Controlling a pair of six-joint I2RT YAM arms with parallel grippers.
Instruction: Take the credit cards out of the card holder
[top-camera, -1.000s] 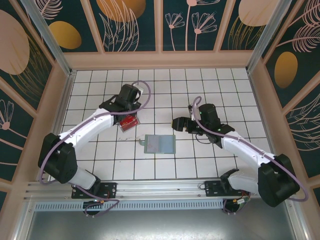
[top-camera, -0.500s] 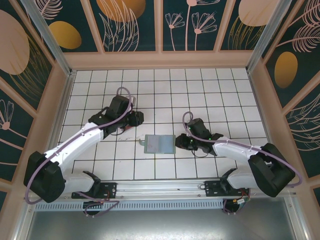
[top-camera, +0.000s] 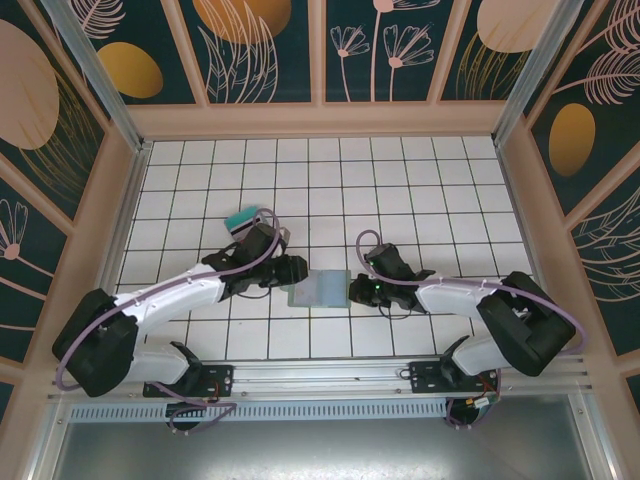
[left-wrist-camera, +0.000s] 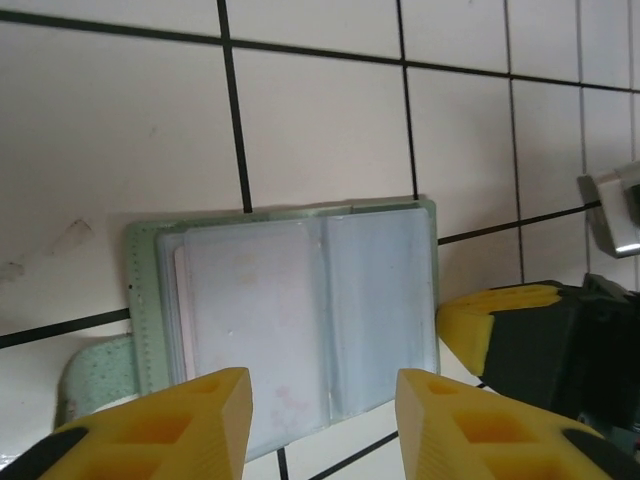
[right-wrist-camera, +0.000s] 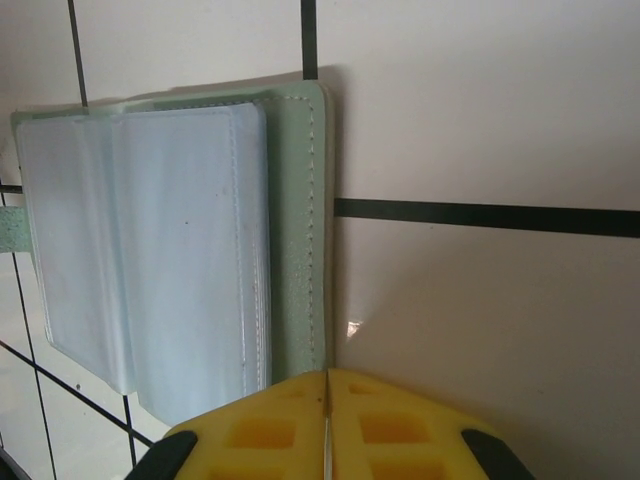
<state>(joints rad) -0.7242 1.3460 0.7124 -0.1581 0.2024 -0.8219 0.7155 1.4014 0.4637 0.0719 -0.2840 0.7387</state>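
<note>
The card holder (top-camera: 318, 288) lies open and flat on the tiles, grey-green outside with blue-grey pockets (left-wrist-camera: 300, 310) (right-wrist-camera: 150, 250). A pale credit card (left-wrist-camera: 235, 320) sits inside its left pocket. A teal credit card (top-camera: 243, 217) lies on the tiles behind the left arm. My left gripper (top-camera: 291, 272) (left-wrist-camera: 320, 420) hovers at the holder's left edge, open with nothing between its fingers. My right gripper (top-camera: 354, 291) (right-wrist-camera: 327, 420) is shut, its tips resting at the holder's right edge; one of its yellow fingers (left-wrist-camera: 490, 320) appears in the left wrist view.
Wooden walls (top-camera: 120, 200) fence the white tiled floor (top-camera: 400, 180) on the left, back and right. The holder's green strap (left-wrist-camera: 95, 372) sticks out at one side. The arms' bases stand on the rail (top-camera: 320, 378) at the near edge.
The left arm came from the back left, where a red card lay, down to the holder and is now empty. The right gripper moved to the holder's right edge and shut.
</note>
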